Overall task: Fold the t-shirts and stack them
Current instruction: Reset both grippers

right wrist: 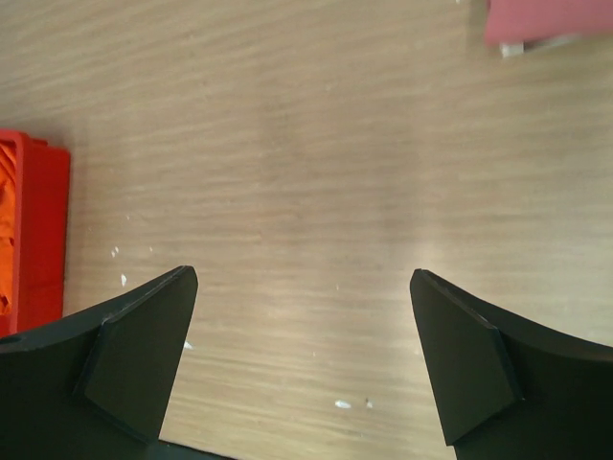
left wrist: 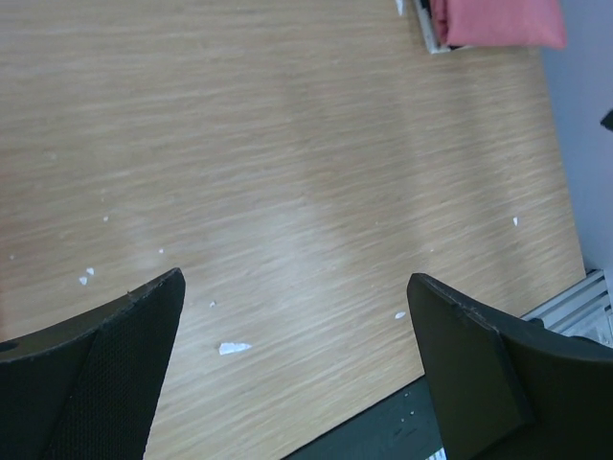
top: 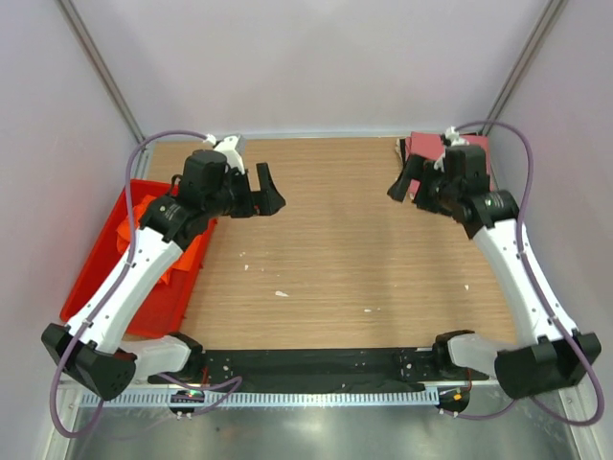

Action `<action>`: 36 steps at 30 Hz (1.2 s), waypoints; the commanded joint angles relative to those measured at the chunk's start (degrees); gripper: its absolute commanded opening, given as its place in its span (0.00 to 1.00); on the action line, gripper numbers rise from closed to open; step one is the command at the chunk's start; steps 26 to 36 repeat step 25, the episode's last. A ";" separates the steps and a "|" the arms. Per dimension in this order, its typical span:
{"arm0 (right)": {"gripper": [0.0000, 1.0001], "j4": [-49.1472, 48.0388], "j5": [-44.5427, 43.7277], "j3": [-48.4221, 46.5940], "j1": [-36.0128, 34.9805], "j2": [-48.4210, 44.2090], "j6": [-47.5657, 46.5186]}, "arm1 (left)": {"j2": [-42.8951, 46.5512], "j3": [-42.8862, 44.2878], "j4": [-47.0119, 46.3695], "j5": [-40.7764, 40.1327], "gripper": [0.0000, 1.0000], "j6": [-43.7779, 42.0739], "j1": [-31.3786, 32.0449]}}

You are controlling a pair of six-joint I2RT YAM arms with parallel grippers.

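the left gripper point(top: 271, 189) and right gripper point(top: 402, 179) are held released and empty. the rose-red t-shirt point(top: 423, 149) is laid at the far right corner; the orange t-shirt point(top: 136, 218) is bundled in the red tray point(top: 79, 287) at the left edge.

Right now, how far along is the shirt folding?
Done: one rose-red shirt looks folded at the far right corner. In hand: nothing; left gripper and right gripper are open, empty, above the table. Left: the orange shirt lies bunched in the red tray, unfolded, not stacked yet.
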State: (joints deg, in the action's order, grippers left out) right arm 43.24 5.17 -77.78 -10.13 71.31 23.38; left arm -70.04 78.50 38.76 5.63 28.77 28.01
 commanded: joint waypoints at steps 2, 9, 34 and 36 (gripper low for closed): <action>1.00 -5.53 -0.68 12.19 -0.42 -11.09 6.41 | 4.72 -4.39 0.00 0.43 1.00 2.86 -0.24; 1.00 -5.88 -0.95 17.13 -0.42 -16.37 6.60 | 14.47 -14.94 -10.09 3.51 1.00 4.01 -0.24; 1.00 -11.87 -4.73 19.33 -0.42 -24.11 6.51 | 15.81 -17.86 -8.88 1.84 1.00 0.85 -0.24; 1.00 -11.87 -4.73 19.33 -0.42 -24.11 6.51 | 15.81 -17.86 -8.88 1.84 1.00 0.85 -0.24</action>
